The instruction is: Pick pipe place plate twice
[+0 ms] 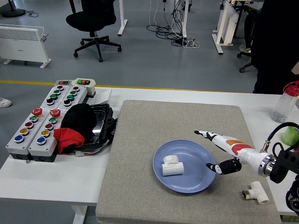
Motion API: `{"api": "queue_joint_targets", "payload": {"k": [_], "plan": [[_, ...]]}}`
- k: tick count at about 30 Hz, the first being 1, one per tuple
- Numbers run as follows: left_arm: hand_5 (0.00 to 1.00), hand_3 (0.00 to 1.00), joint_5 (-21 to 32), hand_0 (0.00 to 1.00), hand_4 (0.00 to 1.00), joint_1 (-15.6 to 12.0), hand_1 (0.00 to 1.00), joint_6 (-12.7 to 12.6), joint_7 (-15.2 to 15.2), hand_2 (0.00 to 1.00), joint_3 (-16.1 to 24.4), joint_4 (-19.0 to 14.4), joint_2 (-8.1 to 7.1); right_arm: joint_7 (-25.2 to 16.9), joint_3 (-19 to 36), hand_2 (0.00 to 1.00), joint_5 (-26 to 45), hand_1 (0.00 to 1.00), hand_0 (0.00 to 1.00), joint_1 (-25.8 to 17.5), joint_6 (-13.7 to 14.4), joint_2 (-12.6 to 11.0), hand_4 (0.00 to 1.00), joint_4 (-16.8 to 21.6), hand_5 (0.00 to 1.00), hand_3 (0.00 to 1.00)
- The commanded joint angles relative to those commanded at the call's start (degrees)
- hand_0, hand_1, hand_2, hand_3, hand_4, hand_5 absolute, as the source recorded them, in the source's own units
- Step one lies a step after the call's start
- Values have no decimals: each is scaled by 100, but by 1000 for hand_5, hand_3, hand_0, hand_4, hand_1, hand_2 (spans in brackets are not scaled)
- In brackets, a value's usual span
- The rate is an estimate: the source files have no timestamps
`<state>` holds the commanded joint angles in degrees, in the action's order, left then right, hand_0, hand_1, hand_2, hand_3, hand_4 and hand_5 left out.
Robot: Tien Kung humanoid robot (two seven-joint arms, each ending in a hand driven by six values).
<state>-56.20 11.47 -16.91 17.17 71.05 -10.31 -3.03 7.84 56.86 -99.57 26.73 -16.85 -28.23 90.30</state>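
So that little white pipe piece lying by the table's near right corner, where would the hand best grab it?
Probably across its long straight run. The white pipe fitting is T-shaped and lies flat on the mat, with one short branch sticking out sideways. Coming from above, the right hand, now open beside the plate, could pinch the run's two long sides, clear of the branch.

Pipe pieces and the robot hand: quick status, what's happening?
Right hand open, empty, beside the blue plate. One white pipe fitting on the plate; second pipe fitting on the mat by the arm. Nothing in the way.
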Motion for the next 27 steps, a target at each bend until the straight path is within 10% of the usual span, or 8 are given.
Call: {"api": "queue_joint_targets", "payload": {"k": [10, 27], "plan": [[998, 657, -28, 714, 400, 17, 747, -10, -11, 719, 3, 0, -25, 84, 584, 998, -329, 932, 966, -1183, -88, -580, 754, 606, 278, 998], [998, 656, -5, 717, 401, 32, 747, -10, -8, 719, -15, 0, -30, 354, 948, 998, -802, 889, 866, -1772, 97, -413, 760, 112, 282, 998]]}}
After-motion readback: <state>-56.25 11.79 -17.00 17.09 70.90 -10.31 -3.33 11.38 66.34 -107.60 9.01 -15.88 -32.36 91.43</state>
